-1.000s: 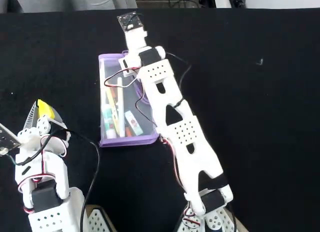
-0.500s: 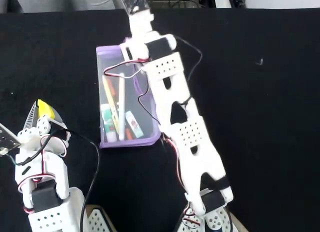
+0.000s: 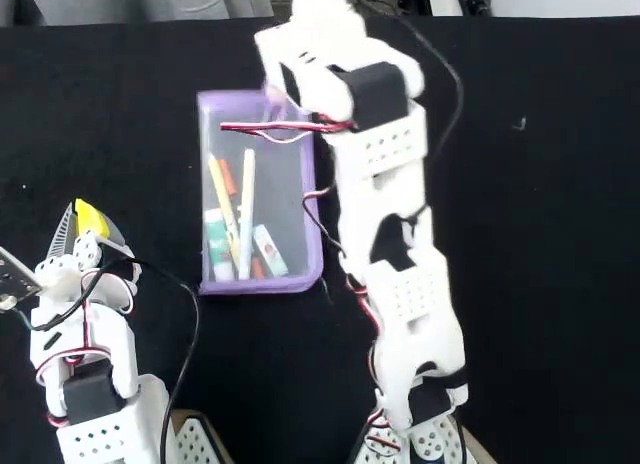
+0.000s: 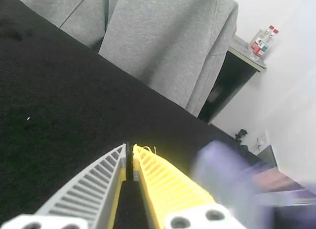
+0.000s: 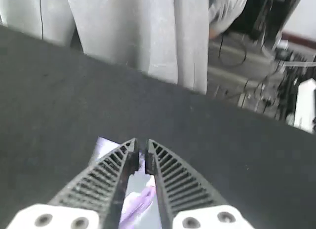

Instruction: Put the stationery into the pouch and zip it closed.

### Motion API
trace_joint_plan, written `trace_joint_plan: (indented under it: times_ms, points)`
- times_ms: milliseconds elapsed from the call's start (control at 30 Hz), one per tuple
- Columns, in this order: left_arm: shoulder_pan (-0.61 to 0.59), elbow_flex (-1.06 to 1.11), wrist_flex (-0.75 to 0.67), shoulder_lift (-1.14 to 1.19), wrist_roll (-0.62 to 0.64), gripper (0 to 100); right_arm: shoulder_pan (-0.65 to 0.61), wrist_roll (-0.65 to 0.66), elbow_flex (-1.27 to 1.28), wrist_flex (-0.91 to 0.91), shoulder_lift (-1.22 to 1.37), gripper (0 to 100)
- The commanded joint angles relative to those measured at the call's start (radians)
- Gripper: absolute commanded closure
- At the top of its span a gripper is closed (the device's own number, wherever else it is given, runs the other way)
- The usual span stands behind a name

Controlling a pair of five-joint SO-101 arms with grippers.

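My right gripper point(image 5: 140, 151) was pressed together over the pouch's point(image 3: 262, 284) far end; pulling straight along its length seemed best.

Light: bright, even
Shadows: faint on the black bench point(image 3: 550, 234)
Glare: pale sheen on the pouch point(image 3: 285, 199); wall point(image 4: 296, 66) washed out

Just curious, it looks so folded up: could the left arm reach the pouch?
Probably yes: nothing stands between the left end effector and the pouch; the right arm overhangs only its far side.
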Motion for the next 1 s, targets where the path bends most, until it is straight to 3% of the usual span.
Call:
trace_joint_plan:
  times_ms: [0,200,300,400,533,767,967]
  points:
    - [-0.007,-0.012,-0.018,-0.006,0.012,97,0.008,0.044,-0.041,0.048,-0.128,98.8]
    - [-0.007,-0.012,-0.018,-0.006,0.012,97,0.006,0.026,-0.013,0.091,-0.077,98.2]
    - [-0.007,-0.012,-0.018,-0.006,0.012,97,0.028,-0.080,0.058,0.043,0.013,97.6]
    - [-0.007,-0.012,-0.018,-0.006,0.012,97,0.029,-0.155,0.122,-0.034,0.128,88.0]
    - [-0.007,-0.012,-0.018,-0.006,0.012,97,0.029,-0.123,0.156,-0.149,0.305,75.6]
    - [-0.007,-0.012,-0.020,-0.006,0.012,97,0.037,-0.075,0.070,-0.261,0.567,78.9]
    - [-0.007,-0.012,-0.020,-0.006,0.012,97,0.034,-0.077,-0.068,-0.227,0.679,79.0]
